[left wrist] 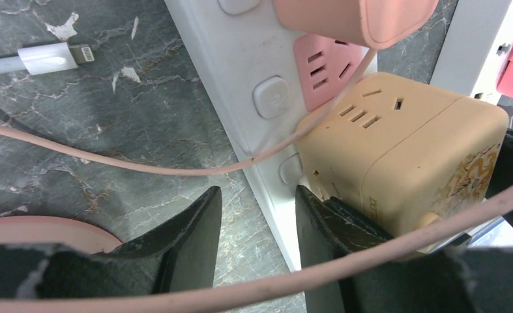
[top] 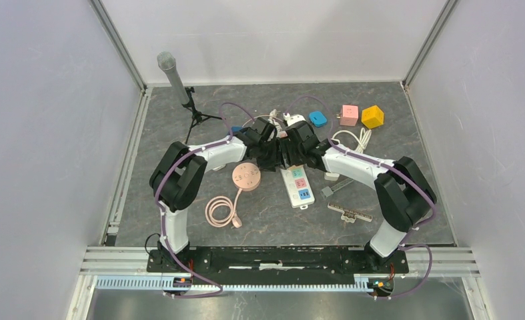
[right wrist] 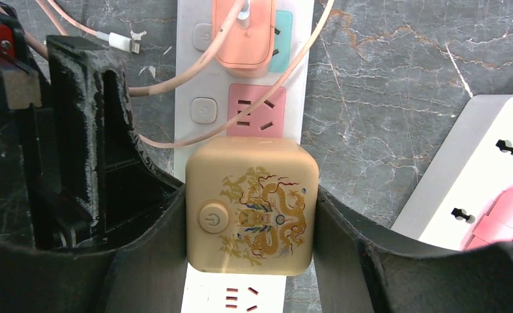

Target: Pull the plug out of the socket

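Cream between black: pinching the cube plug (right wrist: 251, 163) with the right gripper (right wrist: 250, 205), one finger pressing flat on each flank, spanning its whole width. Sitting square on the near part of the white power strip (right wrist: 205, 293), hiding its pins, showing on the top face a round power button and a golden dragon drawing. Straddling one long edge of this same strip with the left gripper (left wrist: 257, 195), jaws standing about half spread and pinching nothing: one finger standing over the grey marbled table (left wrist: 110, 117) just beside the strip, the other lying over the strip and touching the plug's side. Going farther along the strip: meeting a pink socket (right wrist: 257, 111), then a salmon adapter (right wrist: 244, 39) plugged at the far part, with a thin pink cable (left wrist: 143, 166) looping across. Finding beyond it a loose white connector (left wrist: 51, 57) on the table, and, off to the right, a second white strip (right wrist: 475, 169).
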You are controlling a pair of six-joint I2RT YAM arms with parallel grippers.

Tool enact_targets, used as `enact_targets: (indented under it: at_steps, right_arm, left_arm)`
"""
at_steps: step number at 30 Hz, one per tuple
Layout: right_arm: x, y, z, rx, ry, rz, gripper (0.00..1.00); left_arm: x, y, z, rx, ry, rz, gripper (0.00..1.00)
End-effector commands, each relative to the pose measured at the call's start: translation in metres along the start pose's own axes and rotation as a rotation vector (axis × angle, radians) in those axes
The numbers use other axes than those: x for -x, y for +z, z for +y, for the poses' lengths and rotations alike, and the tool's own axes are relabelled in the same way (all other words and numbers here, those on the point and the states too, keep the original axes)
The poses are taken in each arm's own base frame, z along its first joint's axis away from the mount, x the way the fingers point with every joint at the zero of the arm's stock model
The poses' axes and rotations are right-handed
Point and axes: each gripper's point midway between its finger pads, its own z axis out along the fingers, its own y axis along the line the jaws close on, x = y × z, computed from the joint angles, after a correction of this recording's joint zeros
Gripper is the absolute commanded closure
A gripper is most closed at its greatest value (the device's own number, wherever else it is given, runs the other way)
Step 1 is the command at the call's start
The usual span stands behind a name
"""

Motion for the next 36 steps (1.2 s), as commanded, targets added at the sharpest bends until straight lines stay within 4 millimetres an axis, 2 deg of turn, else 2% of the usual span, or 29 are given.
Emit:
enact_targets:
  at_steps: [1, 3, 4, 8, 12, 18, 24, 27, 30, 32, 36]
  right_arm:
    - [0.024, -0.006, 0.01, 0.037, 0.01, -0.059, 0.77]
    - [0.031, -0.01, 0.011, 0.041, 0.012, -0.071, 0.95]
    - [0.033, -0.011, 0.011, 0.042, 0.012, -0.076, 1.0]
    - [0.047, -0.021, 0.016, 0.084, 0.038, -0.107, 1.0]
    - [0.054, -0.024, 0.019, 0.149, 0.093, -0.132, 1.0]
    - [0.039, -0.017, 0.007, 0.088, 0.033, -0.106, 1.0]
    - [0.057, -0.03, -0.005, 0.046, 0.005, -0.165, 1.0]
    - [0.054, -0.027, 0.003, 0.068, -0.015, -0.154, 1.0]
    - [0.041, -0.022, 0.015, 0.058, -0.069, -0.119, 1.0]
    - [0.037, -0.022, 0.016, 0.052, -0.066, -0.11, 1.0]
    - [0.056, -0.033, 0.01, 0.085, 0.001, -0.159, 1.0]
  left_arm:
    - [-0.011, 0.015, 0.027, 0.103, 0.05, 0.018, 0.49]
    - [-0.016, 0.019, 0.037, 0.143, 0.055, 0.041, 0.49]
    - [-0.02, 0.02, 0.043, 0.164, 0.056, 0.056, 0.51]
    - [-0.033, 0.022, 0.058, 0.201, 0.062, 0.088, 0.54]
    - [-0.038, 0.02, 0.065, 0.22, 0.065, 0.098, 0.57]
    - [-0.041, 0.022, 0.065, 0.213, 0.062, 0.108, 0.64]
    - [-0.044, 0.024, 0.065, 0.204, 0.057, 0.118, 0.69]
    - [-0.045, 0.024, 0.065, 0.203, 0.055, 0.121, 0.7]
    - [-0.045, 0.024, 0.065, 0.203, 0.056, 0.122, 0.71]
    - [-0.046, 0.024, 0.066, 0.206, 0.054, 0.124, 0.72]
    - [-0.045, 0.021, 0.068, 0.209, 0.052, 0.115, 0.73]
